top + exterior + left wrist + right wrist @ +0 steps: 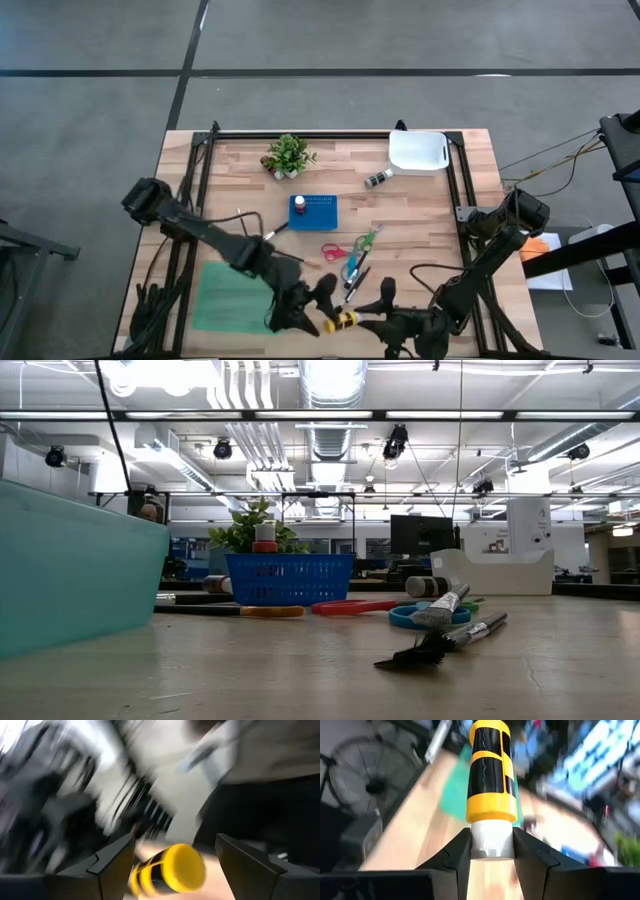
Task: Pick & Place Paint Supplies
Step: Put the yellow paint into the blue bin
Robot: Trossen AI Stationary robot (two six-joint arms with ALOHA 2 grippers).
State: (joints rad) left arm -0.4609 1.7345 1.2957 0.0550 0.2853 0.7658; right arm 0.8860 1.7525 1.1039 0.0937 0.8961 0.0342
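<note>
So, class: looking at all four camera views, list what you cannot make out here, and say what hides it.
- Low view: neither gripper nor the yellow bottle shows; both lie outside its frame.
- Left wrist view: the background is motion-blurred; only the left gripper is legible, fingers apart around the bottle.
- High view: the right gripper is dark against the arms; its grip is unreadable there.
- Blue basket: contents are mostly hidden by its wall.

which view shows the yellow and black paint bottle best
The right wrist view: the yellow and black paint bottle stands large in the frame, clamped by the right gripper. Left wrist view shows its yellow end blurred; high view, tiny; low view, nothing.
</note>
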